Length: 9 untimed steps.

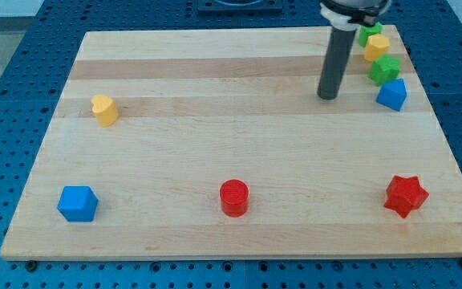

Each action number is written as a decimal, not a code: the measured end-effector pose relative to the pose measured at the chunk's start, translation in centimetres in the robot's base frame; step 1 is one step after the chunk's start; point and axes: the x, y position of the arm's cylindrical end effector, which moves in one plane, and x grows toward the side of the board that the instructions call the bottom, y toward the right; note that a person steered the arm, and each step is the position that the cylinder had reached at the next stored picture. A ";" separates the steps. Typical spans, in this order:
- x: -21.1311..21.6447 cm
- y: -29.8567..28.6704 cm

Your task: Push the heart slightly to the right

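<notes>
The yellow heart sits near the view's left edge of the wooden board. My tip rests on the board at the upper right, far to the right of the heart. It stands just left of a column of blocks at the board's right edge: a green block, a yellow block, a green star and a blue block.
A blue cube lies at the bottom left, a red cylinder at the bottom middle and a red star at the bottom right. Blue perforated table surrounds the board.
</notes>
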 end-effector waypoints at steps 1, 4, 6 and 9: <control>0.3 -2.9; 2.4 -15.1; 0.2 -26.7; -0.6 -40.0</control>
